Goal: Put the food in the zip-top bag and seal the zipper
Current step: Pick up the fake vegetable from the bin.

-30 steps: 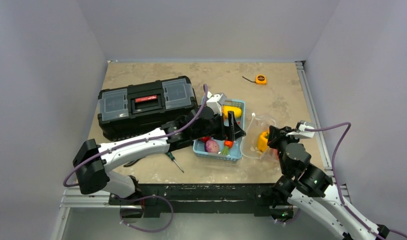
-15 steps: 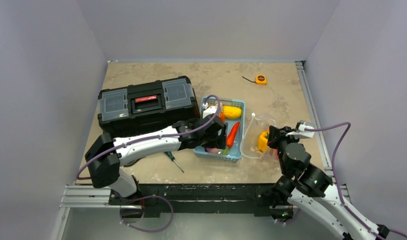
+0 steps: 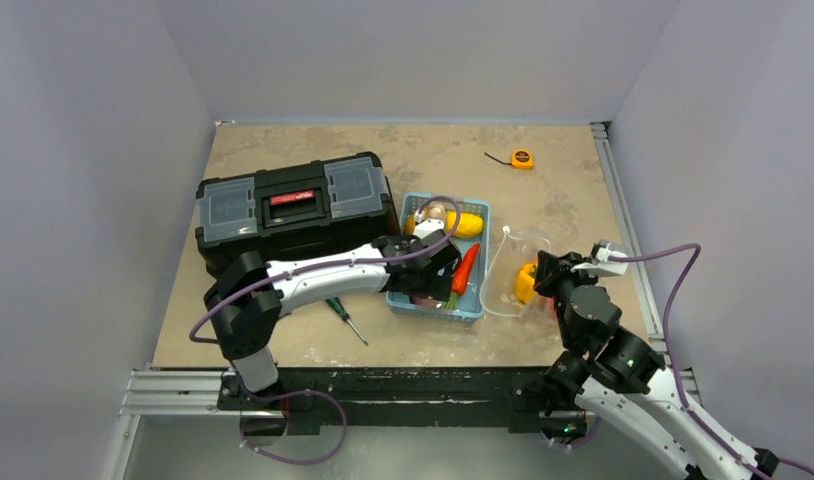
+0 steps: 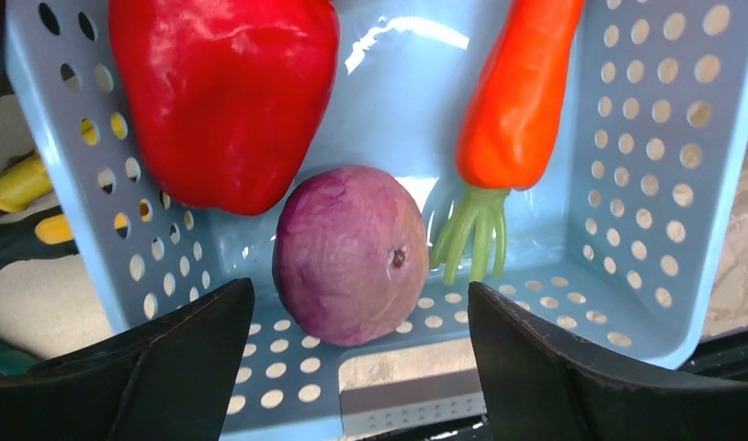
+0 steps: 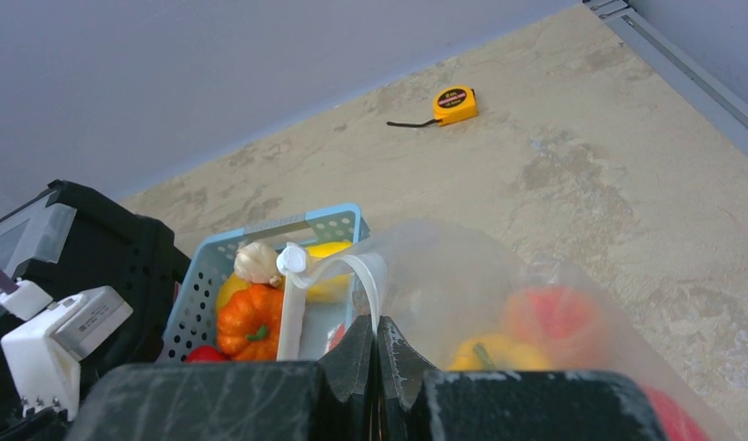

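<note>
The light blue basket (image 3: 480,213) holds toy food: a red pepper (image 4: 225,96), an orange carrot (image 4: 519,92), a purple fruit (image 4: 350,253), and a small pumpkin (image 5: 251,322), garlic (image 5: 256,261) and a yellow piece (image 3: 465,223) at its far end. My left gripper (image 4: 359,288) is open, low in the basket's near end, its fingers either side of the purple fruit without touching it. My right gripper (image 5: 377,338) is shut on the zipper (image 5: 299,294) of the clear zip-top bag (image 5: 481,276), holding its mouth open beside the basket. A yellow pepper (image 3: 526,282) and a red piece (image 5: 549,312) lie in the bag.
A black toolbox (image 3: 293,208) stands left of the basket, close to my left arm. A green-handled screwdriver (image 3: 344,319) lies in front of it. An orange tape measure (image 3: 522,158) lies at the back right. Grey walls enclose the table.
My left gripper has swung from above the basket's right side down into its near end, uncovering the carrot. The right gripper and the bag have stayed still.
</note>
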{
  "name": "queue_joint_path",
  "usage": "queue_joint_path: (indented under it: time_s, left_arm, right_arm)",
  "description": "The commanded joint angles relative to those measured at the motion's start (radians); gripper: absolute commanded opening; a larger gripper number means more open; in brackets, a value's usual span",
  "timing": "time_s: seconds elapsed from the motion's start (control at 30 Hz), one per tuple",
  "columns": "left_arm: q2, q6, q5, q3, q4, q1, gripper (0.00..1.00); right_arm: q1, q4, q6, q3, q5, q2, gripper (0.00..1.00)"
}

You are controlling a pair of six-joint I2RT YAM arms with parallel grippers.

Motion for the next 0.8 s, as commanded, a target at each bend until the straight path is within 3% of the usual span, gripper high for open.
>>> queue_joint_path:
  time_s: [0.0,0.43,0.53,0.63,0.77]
  left_arm:
    - [0.049,0.024,0.030,0.062,-0.004,0.023,0.85]
    - [0.128,0.026,0.062,0.063,0.024,0.023,0.70]
    - [0.113,0.035,0.061,0.063,0.027,0.023,0.59]
    - [0.094,0.047,0.056,0.066,0.027,0.023,0.39]
    - [0.056,0.063,0.065,0.080,0.026,0.023,0.30]
  right_arm:
    - [0.004,0.041,-0.014,0.003,-0.008,0.005,0.00]
    - [0.004,0.045,-0.018,0.002,-0.014,0.008,0.00]
    - [0.004,0.047,-0.018,0.003,-0.016,0.009,0.00]
    - [0.004,0.046,-0.018,0.002,-0.015,0.009,0.00]
    - [0.004,0.049,-0.020,0.003,-0.017,0.011,0.00]
